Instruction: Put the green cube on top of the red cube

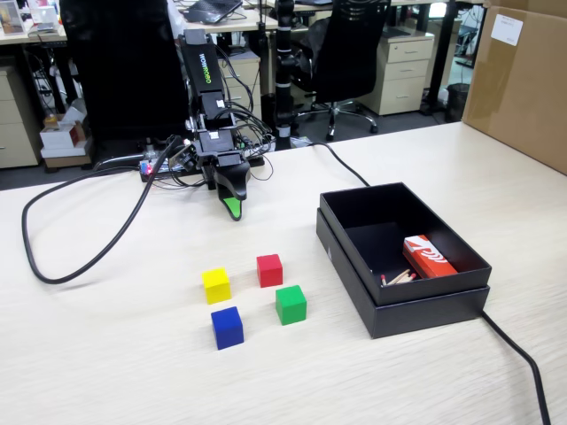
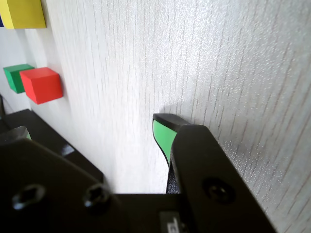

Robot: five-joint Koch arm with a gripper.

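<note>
While the gripper (image 1: 232, 208) hangs apart from the cubes, its grip state is unclear. Green cube (image 1: 291, 304) sits just beside red cube (image 1: 269, 270).

Lettering runs down the black arm (image 1: 205, 71), reading "WOWROBO"; nothing else legible.

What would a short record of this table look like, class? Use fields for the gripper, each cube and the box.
gripper: above the table, apart from the cubes; open or shut unclear
green cube: on the table, in front of the red cube
yellow cube: left of red
blue cube: nearest the camera
black box: right, holds a red-and-white packet
</note>
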